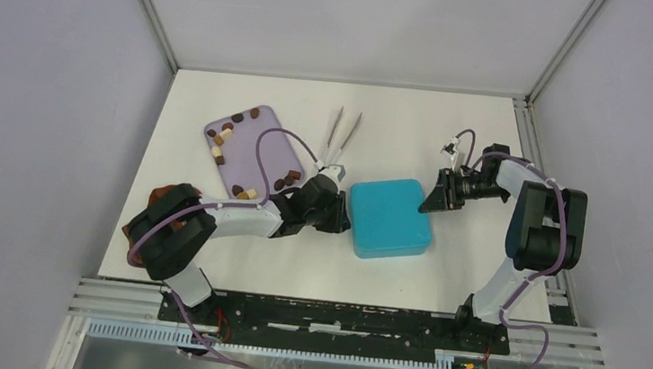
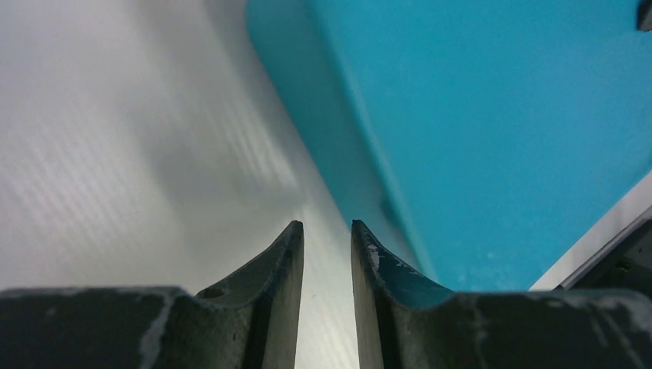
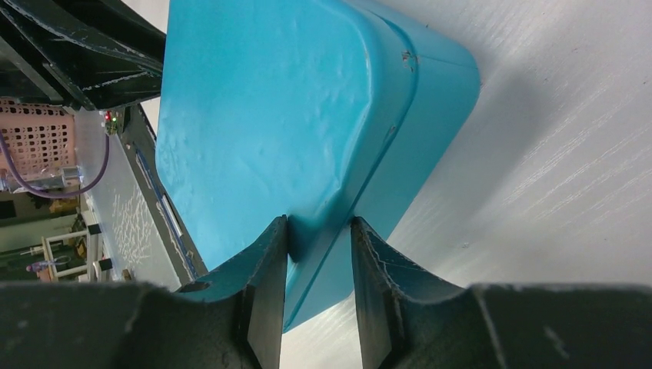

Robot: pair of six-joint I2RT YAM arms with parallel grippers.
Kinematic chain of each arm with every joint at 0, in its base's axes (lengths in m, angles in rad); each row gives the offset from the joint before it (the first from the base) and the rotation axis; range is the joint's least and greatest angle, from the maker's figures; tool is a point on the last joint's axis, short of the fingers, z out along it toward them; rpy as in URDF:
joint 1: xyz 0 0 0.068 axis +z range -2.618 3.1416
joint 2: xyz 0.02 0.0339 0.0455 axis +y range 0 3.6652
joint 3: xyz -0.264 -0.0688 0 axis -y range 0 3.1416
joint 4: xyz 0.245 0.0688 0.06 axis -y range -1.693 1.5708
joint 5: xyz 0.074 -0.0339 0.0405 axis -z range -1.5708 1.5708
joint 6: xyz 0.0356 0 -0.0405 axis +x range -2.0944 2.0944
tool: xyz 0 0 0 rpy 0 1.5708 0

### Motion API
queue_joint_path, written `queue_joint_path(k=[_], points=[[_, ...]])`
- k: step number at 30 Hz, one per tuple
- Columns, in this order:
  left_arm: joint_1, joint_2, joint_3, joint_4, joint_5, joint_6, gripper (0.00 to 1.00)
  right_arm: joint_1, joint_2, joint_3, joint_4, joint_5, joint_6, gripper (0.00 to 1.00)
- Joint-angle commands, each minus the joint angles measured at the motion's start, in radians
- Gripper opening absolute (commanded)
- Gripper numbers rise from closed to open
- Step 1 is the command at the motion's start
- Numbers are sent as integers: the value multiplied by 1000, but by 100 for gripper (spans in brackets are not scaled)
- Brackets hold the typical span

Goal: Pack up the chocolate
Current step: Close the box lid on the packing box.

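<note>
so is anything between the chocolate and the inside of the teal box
Yes: the teal box shows only a closed, smooth top, so its lid looks still on. The chocolate sits on the lilac tray to its left; the right gripper is part open at the box's edge.

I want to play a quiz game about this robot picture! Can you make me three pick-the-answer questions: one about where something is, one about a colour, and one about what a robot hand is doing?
1. Where do the chocolates lie?
A) on the purple tray
B) on top of the box
C) in a robot hand

2. What colour is the box?
A) red
B) yellow
C) blue-green

3. What is the right gripper doing?
A) holding a chocolate
B) sitting part open at the box's edge
C) pointing at the ceiling

Answers:
1 A, the small brown and tan pieces sit scattered on the tray.
2 C, it looks blue-green in every view.
3 B, its two fingers are part open at the box's edge.
</note>
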Motion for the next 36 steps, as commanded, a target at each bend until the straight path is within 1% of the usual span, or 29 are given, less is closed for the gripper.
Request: queue_joint_path(k=[1, 4, 9, 12, 13, 16, 17, 18, 21, 23, 25, 27, 31, 36], points=[[-7, 76, 77, 127, 83, -24, 36, 6, 47, 33, 55, 148, -80, 38], [-23, 105, 73, 181, 109, -46, 37, 6, 58, 53, 38, 151, -95, 38], [-40, 94, 50, 207, 94, -65, 37, 6, 80, 93, 11, 154, -115, 38], [-39, 26, 17, 136, 30, -59, 37, 11, 85, 111, 2, 154, -121, 39], [-40, -8, 2, 102, -13, -59, 37, 11, 84, 115, 1, 154, -123, 39], [-40, -123, -32, -34, -94, -56, 38, 14, 85, 119, 2, 154, -129, 39], [-40, -161, -38, -60, -111, -56, 41, 14, 87, 122, 1, 153, -131, 39], [-39, -199, -41, -103, -126, -58, 45, 14, 87, 124, -2, 150, -134, 39], [-34, -294, -45, -121, -123, -77, 67, 14, 88, 124, 1, 150, -138, 39], [-28, -303, -28, -98, -84, -97, 78, 14, 92, 127, 2, 149, -137, 40], [-23, -263, 13, -80, -50, -117, 84, 14, 94, 127, 5, 147, -136, 39], [-23, -187, 74, -81, -24, -134, 86, 14, 96, 128, 8, 141, -134, 40], [-24, -15, 213, -148, -35, -171, 88, 14, 99, 125, 14, 137, -134, 40], [-25, 132, 321, -195, -57, -191, 87, 14, 98, 122, 20, 134, -134, 40]])
